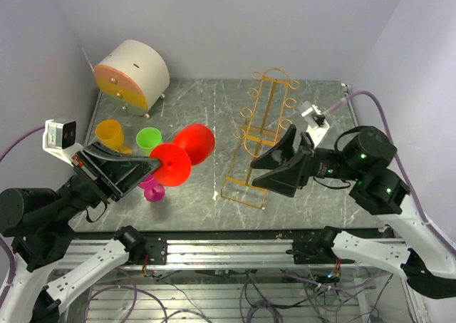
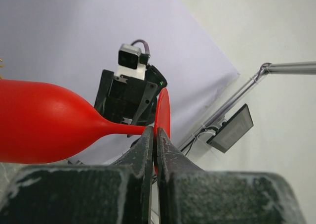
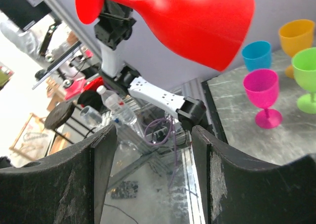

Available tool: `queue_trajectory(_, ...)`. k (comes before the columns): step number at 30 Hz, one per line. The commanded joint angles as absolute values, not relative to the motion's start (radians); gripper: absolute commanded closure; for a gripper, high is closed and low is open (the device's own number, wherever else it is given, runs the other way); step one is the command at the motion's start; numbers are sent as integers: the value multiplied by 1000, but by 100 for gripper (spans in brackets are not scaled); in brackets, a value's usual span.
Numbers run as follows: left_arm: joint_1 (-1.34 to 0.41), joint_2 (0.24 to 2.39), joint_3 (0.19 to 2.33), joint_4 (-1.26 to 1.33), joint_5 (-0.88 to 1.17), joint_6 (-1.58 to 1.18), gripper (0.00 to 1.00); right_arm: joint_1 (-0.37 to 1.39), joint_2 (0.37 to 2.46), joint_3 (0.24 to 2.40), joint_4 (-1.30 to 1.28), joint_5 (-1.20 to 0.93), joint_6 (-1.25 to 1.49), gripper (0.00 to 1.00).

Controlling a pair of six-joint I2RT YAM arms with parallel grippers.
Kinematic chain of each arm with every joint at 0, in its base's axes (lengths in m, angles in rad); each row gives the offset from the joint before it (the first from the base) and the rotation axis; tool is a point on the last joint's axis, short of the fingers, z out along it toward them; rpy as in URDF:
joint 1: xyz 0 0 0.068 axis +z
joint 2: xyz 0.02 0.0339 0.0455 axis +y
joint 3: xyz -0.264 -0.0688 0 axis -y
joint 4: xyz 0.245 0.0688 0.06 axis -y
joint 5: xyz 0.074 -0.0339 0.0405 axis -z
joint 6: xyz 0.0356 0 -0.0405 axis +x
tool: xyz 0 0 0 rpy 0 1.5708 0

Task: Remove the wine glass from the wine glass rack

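Note:
The red wine glass (image 1: 194, 141) is held on its side in the air, left of the golden-orange wire rack (image 1: 265, 102) and apart from it. My left gripper (image 1: 158, 167) is shut on the rim of the glass's round base (image 1: 169, 165). In the left wrist view the fingers (image 2: 147, 144) pinch the base disc (image 2: 163, 110), and the bowl (image 2: 44, 120) points left. My right gripper (image 1: 274, 150) is open and empty, high above the rack. In the right wrist view its jaws (image 3: 154, 155) are spread wide with nothing between them, and the red glass (image 3: 197, 11) hangs above.
Orange (image 1: 110, 134), green (image 1: 148, 139) and magenta (image 1: 153, 189) cups stand on the marble table (image 1: 199, 202) under and left of the red glass. A blue cup (image 3: 256, 53) shows in the right wrist view. A round cream drawer box (image 1: 132, 72) stands at the back left.

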State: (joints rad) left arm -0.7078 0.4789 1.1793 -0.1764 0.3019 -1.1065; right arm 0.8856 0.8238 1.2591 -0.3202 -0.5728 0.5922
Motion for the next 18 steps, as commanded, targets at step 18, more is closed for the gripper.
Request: queue_trajectory(18,-698,316,1121,-29,447,-1191,93,888,966,1262,81,-824,637,32)
